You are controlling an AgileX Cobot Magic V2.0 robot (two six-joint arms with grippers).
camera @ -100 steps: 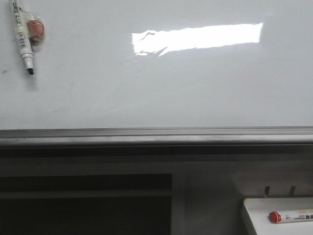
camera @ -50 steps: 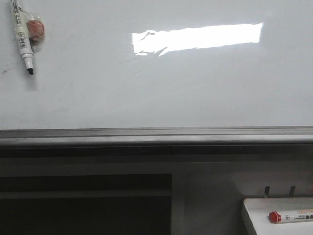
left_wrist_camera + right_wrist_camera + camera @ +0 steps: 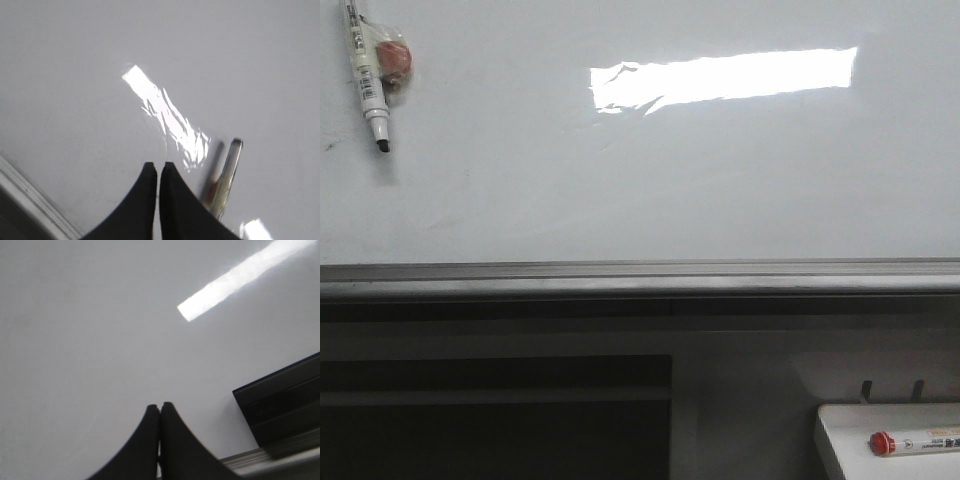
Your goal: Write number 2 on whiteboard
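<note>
bare whiteboard (image 3: pixel 650 190) face, one marker (image 3: pixel 366 78) (uncapped) at its upper left

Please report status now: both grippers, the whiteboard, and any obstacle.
Left gripper shut, empty; right gripper shut, empty. Whiteboard blank, no number 2 drawn. Black-tipped marker hangs at board's upper left; red-capped marker lies in tray.

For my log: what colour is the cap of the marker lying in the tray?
Red; the marker shows best in the front view.
</note>
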